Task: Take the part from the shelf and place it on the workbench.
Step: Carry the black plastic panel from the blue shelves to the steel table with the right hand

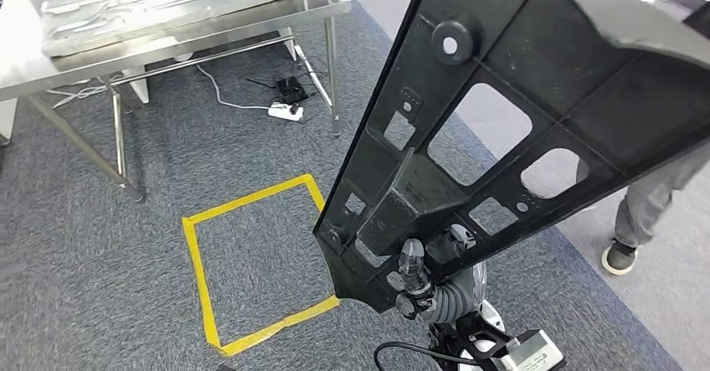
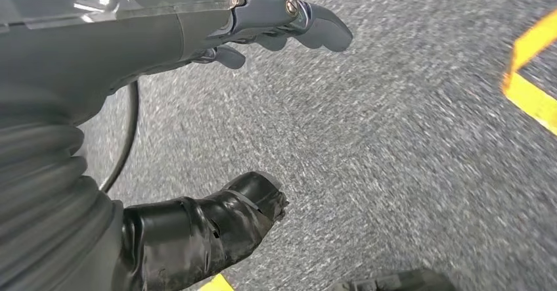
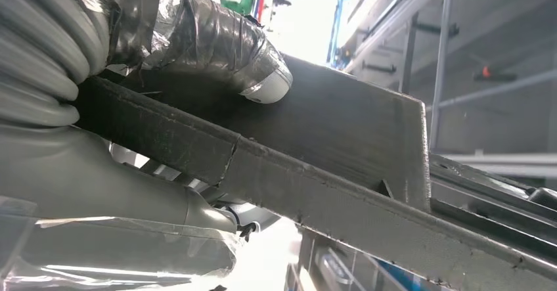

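The part (image 1: pixel 502 128), a big flat black plastic panel with cut-out windows, is up in the air on our right side, nowhere near the workbench (image 1: pixel 167 40) yet. Going left to right in the head view: the steel workbench sits well off to the upper left, with a grey metal tray (image 1: pixel 159 2) already lying on top. Below it there's a yellow tape square (image 1: pixel 251 262) on the carpet, then the panel, then a person's leg and shoe (image 1: pixel 624 249) at the far right.

Our left hand (image 2: pixel 263 28) hangs down over the carpet with nothing in it, fingers loosely apart. Our right hand (image 1: pixel 435 291) is clamped on the panel's narrow lower end; the right wrist view shows the taped thumb (image 3: pixel 217 48) pressed on one face and the fingers wrapped underneath.

The bit that matters: the panel's long axis runs from the hand up and away toward the upper right, widening as it goes, so most of it sticks out past the grip, and it's pointing away from the bench. Our guess is the whole body needs to turn left and close in before that far end can come down on the tabletop beside the tray.
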